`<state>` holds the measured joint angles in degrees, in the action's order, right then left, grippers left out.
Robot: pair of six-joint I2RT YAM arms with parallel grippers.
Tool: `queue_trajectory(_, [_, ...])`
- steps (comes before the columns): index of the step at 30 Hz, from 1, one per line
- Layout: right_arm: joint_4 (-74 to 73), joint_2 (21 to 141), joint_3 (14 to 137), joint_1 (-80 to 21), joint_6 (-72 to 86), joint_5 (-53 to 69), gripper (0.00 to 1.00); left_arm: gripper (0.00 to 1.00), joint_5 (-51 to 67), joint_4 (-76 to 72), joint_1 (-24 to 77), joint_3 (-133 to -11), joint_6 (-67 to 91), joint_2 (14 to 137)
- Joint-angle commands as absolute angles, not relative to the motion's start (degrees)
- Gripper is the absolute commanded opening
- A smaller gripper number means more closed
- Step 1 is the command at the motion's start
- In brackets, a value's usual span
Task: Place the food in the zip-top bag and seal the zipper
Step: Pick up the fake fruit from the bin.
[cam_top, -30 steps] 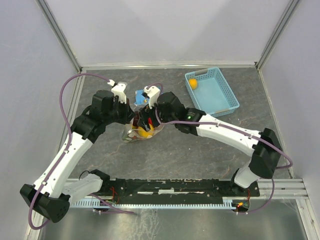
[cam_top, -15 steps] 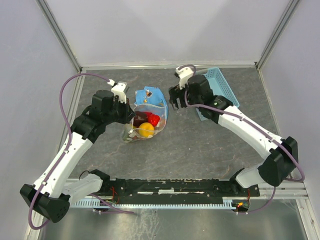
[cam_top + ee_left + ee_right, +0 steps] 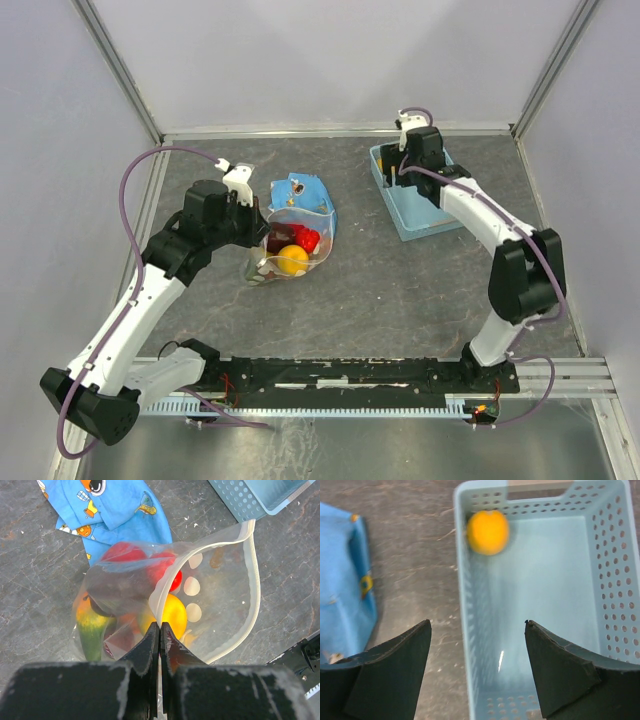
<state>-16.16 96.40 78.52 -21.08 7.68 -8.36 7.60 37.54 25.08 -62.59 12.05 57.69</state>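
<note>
Lying left of centre on the surface (image 3: 400, 290): zip-top bag (image 3: 285, 255), clear, floppy, mouth gaping toward the right in the left wrist view. Holds most of the food (image 3: 172, 614) inside – yellow fruit nearest the mouth, red ones behind it, dark maroon and green-orange pieces deeper in; exact count not readable thru the plastic. Carries pale round dots near the mouth end. Bordered along the open rim by the zipper (image 3: 256, 595), thin white strip, unsealed, its two sides well apart. Touching or overlapping a blue patterned cloth (image 3: 115, 510) at the far side – can't tell which.

Pinching the near rim of the bag: left pincer (image 3: 160, 627), fingers pressed together w/ only thin plastic between them, that rim raised.

Sitting apart from the rest: one orange fruit (image 3: 488, 532), in a corner of the light blue basket (image 3: 615, 570), against its perforated wall. Basket at back right of the surface, well apart from the bag.

Hovering above the basket's left wall: right pincer (image 3: 477, 624), spread wide, nothing between the fingers, one finger over bare surface outside the wall, the other over the basket's inside. Not touching the orange fruit.

Enclosed by plain white panels (image 3: 330, 60) on three sides.
</note>
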Motion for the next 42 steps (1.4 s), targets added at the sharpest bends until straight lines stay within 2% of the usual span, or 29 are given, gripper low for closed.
queue_trajectory(1, [-10.3, 101.7, 83.8, -16.2, 11.4, -4.2, 0.83, 0.03, 7.1, 34.5, 24.6, -62.8, 10.4, 57.5])
queue_trajectory(14, [0.7, 121.2, 93.2, -8.5, 22.3, 12.8, 0.82, 0.03, 6.7, 34.6, 24.5, -62.7, 10.3, 58.6])
queue_trajectory(25, [0.9, 131.6, 101.9, -8.3, 24.0, 15.4, 0.84, 0.03, 6.6, 34.5, 24.3, -62.7, 10.2, 59.3])
queue_trajectory(34, [-2.0, 135.4, 104.8, -8.1, 24.6, 16.9, 0.84, 0.03, 6.6, 34.5, 24.3, -62.6, 10.2, 59.2])
queue_trajectory(39, [-3.7, 136.2, 105.3, -7.6, 24.5, 17.1, 0.81, 0.03, 6.5, 34.5, 24.2, -62.6, 10.3, 59.0])
queue_trajectory(42, [-4.1, 135.9, 105.1, -7.4, 24.5, 17.2, 0.76, 0.03, 6.4, 34.5, 24.2, -62.5, 10.3, 59.0])
